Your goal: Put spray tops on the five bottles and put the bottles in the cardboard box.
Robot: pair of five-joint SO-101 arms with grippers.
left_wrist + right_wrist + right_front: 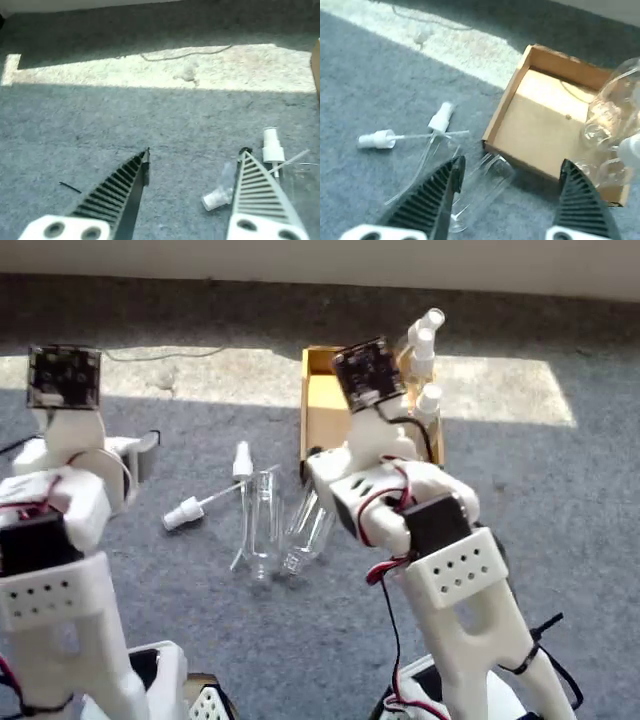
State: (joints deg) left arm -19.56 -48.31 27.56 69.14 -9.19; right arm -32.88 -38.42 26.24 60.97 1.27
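Two clear bottles without tops, one (262, 522) beside the other (308, 525), lie on the grey carpet. Left of them lie two white spray tops, one (242, 460) farther back and one (185, 512) nearer, each with a long dip tube. The cardboard box (325, 405) stands behind, with capped bottles (425, 350) at its right side. My right gripper (512, 165) is open and hangs above the uncapped bottle (485, 180) and the box's near wall (540, 165). My left gripper (195, 155) is open over bare carpet, with a spray top (217, 197) by its finger.
A sunlit band of carpet (180, 375) runs up to both sides of the box, with a thin cable (185, 52) lying on it. In the right wrist view the capped bottles (615, 110) crowd one side of the box, and the box floor (540, 115) on the other side is bare.
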